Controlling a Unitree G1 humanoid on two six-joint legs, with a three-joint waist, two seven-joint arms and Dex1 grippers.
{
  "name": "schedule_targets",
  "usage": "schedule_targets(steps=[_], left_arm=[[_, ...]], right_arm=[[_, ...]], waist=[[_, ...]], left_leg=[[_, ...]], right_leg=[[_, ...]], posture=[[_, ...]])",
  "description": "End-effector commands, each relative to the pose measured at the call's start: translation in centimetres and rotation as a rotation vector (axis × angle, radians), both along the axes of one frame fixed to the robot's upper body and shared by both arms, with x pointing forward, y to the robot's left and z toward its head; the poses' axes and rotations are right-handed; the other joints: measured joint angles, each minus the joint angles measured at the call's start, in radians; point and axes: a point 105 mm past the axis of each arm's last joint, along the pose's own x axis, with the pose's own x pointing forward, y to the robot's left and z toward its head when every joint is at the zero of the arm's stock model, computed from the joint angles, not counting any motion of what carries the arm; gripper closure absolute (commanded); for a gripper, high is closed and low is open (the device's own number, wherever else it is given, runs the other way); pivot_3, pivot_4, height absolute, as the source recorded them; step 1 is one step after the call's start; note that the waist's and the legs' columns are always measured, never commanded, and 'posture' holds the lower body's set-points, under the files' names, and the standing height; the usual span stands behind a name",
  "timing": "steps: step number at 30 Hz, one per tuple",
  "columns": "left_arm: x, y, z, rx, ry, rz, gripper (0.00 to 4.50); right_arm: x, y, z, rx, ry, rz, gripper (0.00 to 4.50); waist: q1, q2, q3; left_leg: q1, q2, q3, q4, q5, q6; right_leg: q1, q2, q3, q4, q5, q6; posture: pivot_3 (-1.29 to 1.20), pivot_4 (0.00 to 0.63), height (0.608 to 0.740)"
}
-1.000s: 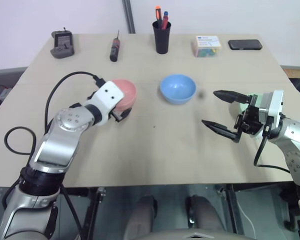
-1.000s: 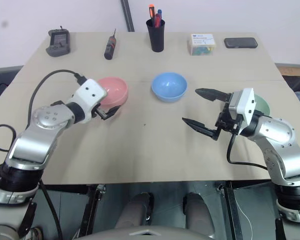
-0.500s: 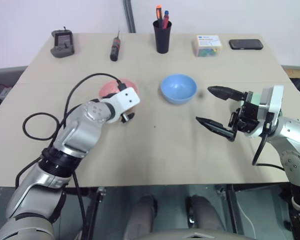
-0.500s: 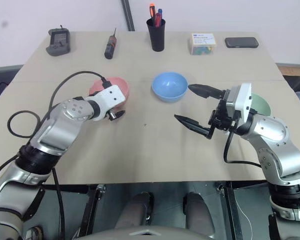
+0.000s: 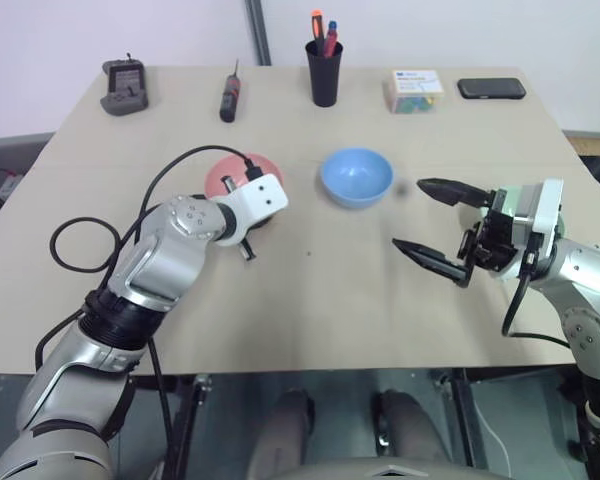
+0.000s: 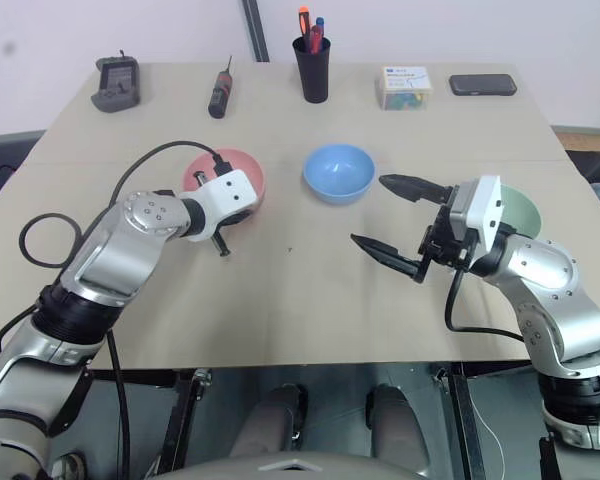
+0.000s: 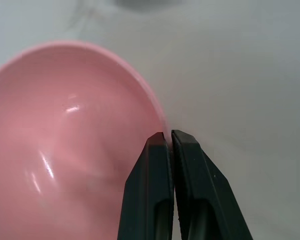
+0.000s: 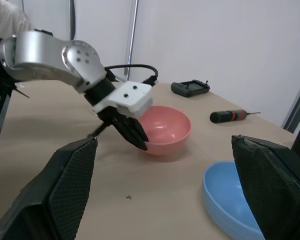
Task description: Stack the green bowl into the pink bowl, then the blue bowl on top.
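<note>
No legible writing: pen cup (image 5: 323, 74), box label (image 5: 414, 77) too small.

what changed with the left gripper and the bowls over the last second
The left gripper swung in toward the table's middle along the pink bowl and closed its fingers at the near rim; whether the rim is pinched is unclear. The right gripper stayed open and in place. The blue bowl and green bowl did not move.
</note>
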Motion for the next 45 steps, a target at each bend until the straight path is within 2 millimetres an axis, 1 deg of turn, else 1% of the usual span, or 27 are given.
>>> schedule_targets(steps=[1,3,5,11,14,16,18,22,24,26,27,28,30,32,34,37,39,42,44,45], left_arm=[[-3.5,-1.9,1.7,-0.022,-0.003,-0.248,4.34],[-5.4,-2.6,1.3,-0.003,0.035,-0.365,4.34],[-6.1,-3.5,0.9,0.007,0.047,-0.433,4.34],[-5.8,-7.4,0.2,-0.030,0.034,-0.559,4.34],[-6.0,-8.5,0.0,-0.036,0.055,-0.617,4.34],[-6.5,-8.5,0.2,-0.041,0.079,-0.641,4.34],[-7.0,-8.0,0.3,-0.032,0.096,-0.657,4.34],[-7.9,-7.3,0.2,-0.036,0.150,-0.681,4.34],[-6.9,-7.4,0.2,-0.031,0.127,-0.646,4.34],[-4.9,-7.8,0.3,-0.030,0.069,-0.581,4.34],[-4.1,-8.1,0.5,-0.032,0.045,-0.566,4.34],[-3.6,-8.4,0.6,-0.038,0.033,-0.558,4.34],[-3.3,-8.9,0.6,-0.043,0.026,-0.571,4.34],[-3.6,-9.3,0.5,-0.048,0.032,-0.598,4.34],[-4.6,-9.4,0.4,-0.057,0.055,-0.632,4.34],[-6.5,-8.6,0.1,-0.049,0.107,-0.679,4.34],[-7.3,-8.1,0.0,-0.040,0.128,-0.699,4.34],[-7.8,-7.3,-0.1,-0.037,0.152,-0.702,4.34],[-8.1,-7.3,-0.1,-0.042,0.150,-0.731,4.34],[-8.1,-7.5,0.1,-0.056,0.144,-0.737,4.09]], right_arm=[[-0.5,-0.5,1.0,0.002,-0.061,-0.029,0.00],[-0.5,-0.7,0.9,0.000,-0.060,-0.039,0.00],[-0.4,-0.9,0.9,0.004,-0.060,-0.056,0.00],[-0.4,-1.3,0.8,0.004,-0.063,-0.097,0.00],[-0.7,-1.3,0.7,-0.006,-0.065,-0.106,0.00],[-1.1,-1.4,0.7,-0.010,-0.066,-0.114,0.00],[-1.3,-1.5,0.7,-0.011,-0.066,-0.126,0.00],[-1.4,-1.5,0.5,-0.009,-0.064,-0.141,0.00],[-1.3,-1.5,0.5,-0.007,-0.064,-0.143,0.00],[-1.2,-1.5,0.5,-0.007,-0.066,-0.144,0.00],[-1.2,-1.4,0.5,-0.006,-0.068,-0.143,0.00],[-1.1,-1.4,0.6,-0.006,-0.069,-0.142,0.00],[-1.0,-1.4,0.6,-0.007,-0.071,-0.140,0.00],[-1.0,-1.3,0.6,-0.010,-0.076,-0.137,0.00],[-1.0,-1.4,0.8,-0.010,-0.079,-0.137,0.00],[-1.1,-1.5,0.8,-0.011,-0.080,-0.142,0.00],[-1.1,-1.5,0.7,-0.011,-0.078,-0.145,0.00],[-1.1,-1.6,0.6,-0.012,-0.074,-0.150,0.00],[-1.1,-1.6,0.5,-0.012,-0.072,-0.151,0.00],[-1.0,-1.7,0.5,-0.015,-0.069,-0.153,0.00]], waist=[[0.001,0.000,0.000],[0.002,0.000,0.000],[0.006,0.000,0.000],[0.008,0.000,0.000],[0.004,0.000,0.000],[-0.001,0.000,0.000],[-0.003,0.000,0.000],[0.001,0.000,0.000],[0.004,0.000,0.000],[0.010,0.000,0.000],[0.011,0.000,0.000],[0.010,0.000,0.000],[0.006,0.000,0.000],[0.000,0.000,0.000],[-0.003,0.000,0.000],[-0.005,0.000,0.000],[-0.004,0.000,0.000],[0.002,0.000,0.000],[0.005,0.000,0.000],[0.005,0.000,0.000]], left_leg=[[0.000,0.000,0.000,0.000,0.000,0.000],[0.000,0.000,0.000,0.000,0.000,0.000],[0.000,0.000,0.000,0.000,0.000,0.000],[0.001,0.000,0.000,0.002,0.000,0.000],[0.001,0.000,0.000,0.002,0.000,0.000],[0.001,0.000,0.000,0.002,0.000,0.000],[0.001,0.000,0.001,0.002,0.000,0.000],[0.001,0.001,0.001,0.002,0.000,0.000],[0.001,0.001,0.001,0.002,0.000,0.000],[0.001,0.000,0.000,0.002,0.000,0.000],[0.001,0.000,0.000,0.003,0.000,0.000],[0.001,0.000,-0.001,0.004,0.000,0.000],[0.001,0.000,-0.001,0.004,0.000,0.000],[0.001,0.000,0.000,0.004,0.000,0.000],[0.001,0.000,0.000,0.003,0.000,0.000],[0.000,0.001,0.000,0.002,0.000,0.000],[0.000,0.001,0.000,0.001,0.000,0.000],[0.001,0.001,0.000,0.002,0.000,0.000],[0.001,0.001,0.000,0.002,0.000,0.000],[0.001,0.001,0.000,0.002,0.000,0.000]], right_leg=[[0.000,0.000,0.000,0.000,0.000,0.000],[0.000,0.000,0.000,0.000,0.000,0.000],[0.000,0.000,0.000,0.000,0.000,0.000],[0.002,0.000,0.000,0.001,0.000,0.000],[0.002,0.000,0.000,0.001,0.000,0.000],[0.001,0.001,0.000,0.001,0.000,0.000],[0.001,0.001,0.001,0.001,0.000,0.000],[0.001,0.001,0.001,0.001,0.000,0.000],[0.001,0.001,0.001,0.001,0.000,0.000],[0.002,0.001,0.000,0.001,0.000,0.000],[0.002,0.001,0.000,0.002,0.000,0.000],[0.002,0.001,-0.001,0.002,0.000,0.000],[0.002,0.001,-0.001,0.002,0.000,0.000],[0.002,0.001,0.000,0.002,0.000,0.000],[0.001,0.001,0.001,0.001,0.000,0.000],[0.001,0.001,0.001,0.001,0.000,0.000],[0.000,0.001,0.001,0.001,0.000,0.000],[0.001,0.001,0.001,0.002,0.000,0.000],[0.001,0.001,0.001,0.002,0.000,0.000],[0.002,0.001,0.001,0.002,0.000,0.000]], posture=[[0.00,0.150,0.740],[0.00,0.150,0.740],[0.00,0.150,0.740],[0.00,0.150,0.740],[0.00,0.150,0.740],[0.00,0.150,0.740],[0.00,0.150,0.740],[0.00,0.150,0.740],[0.00,0.150,0.740],[0.00,0.150,0.740],[0.00,0.150,0.740],[0.00,0.150,0.740],[0.00,0.150,0.740],[0.00,0.150,0.740],[0.00,0.150,0.740],[0.00,0.150,0.740],[0.00,0.150,0.740],[0.00,0.150,0.740],[0.00,0.150,0.740],[0.00,0.150,0.740]])
